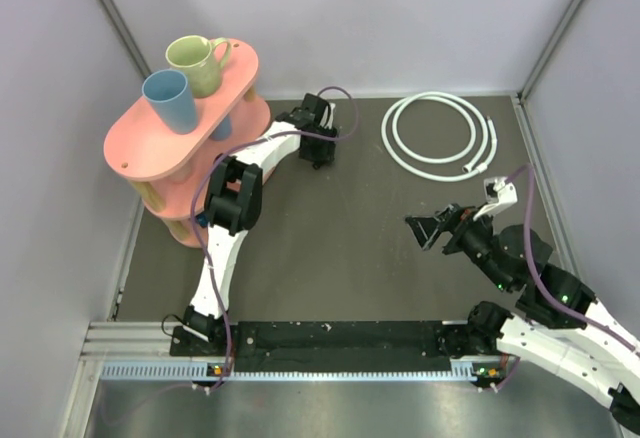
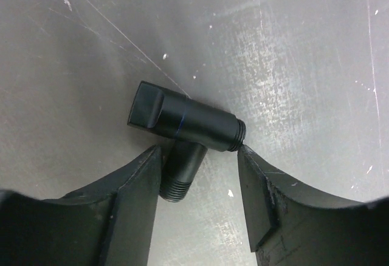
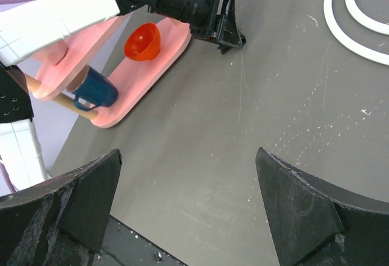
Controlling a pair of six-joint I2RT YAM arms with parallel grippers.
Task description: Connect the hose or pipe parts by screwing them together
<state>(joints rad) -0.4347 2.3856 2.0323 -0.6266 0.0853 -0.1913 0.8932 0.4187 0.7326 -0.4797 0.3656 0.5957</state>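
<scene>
Left wrist view: just right of the rack (image 1: 150, 148), the left gripper (image 2: 199, 150) straddles the connector (image 2: 182, 120) on the table (image 2: 304, 65), jaws at its body for a lift; whether they pinch cannot be told. Farther right of the rack the hose (image 1: 437, 99) lies coiled, untouched; the right gripper (image 1: 424, 232) near it gapes empty, probably reserved for a hose end.

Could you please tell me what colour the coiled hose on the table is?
The hose is white; the top external view shows it best.
</scene>
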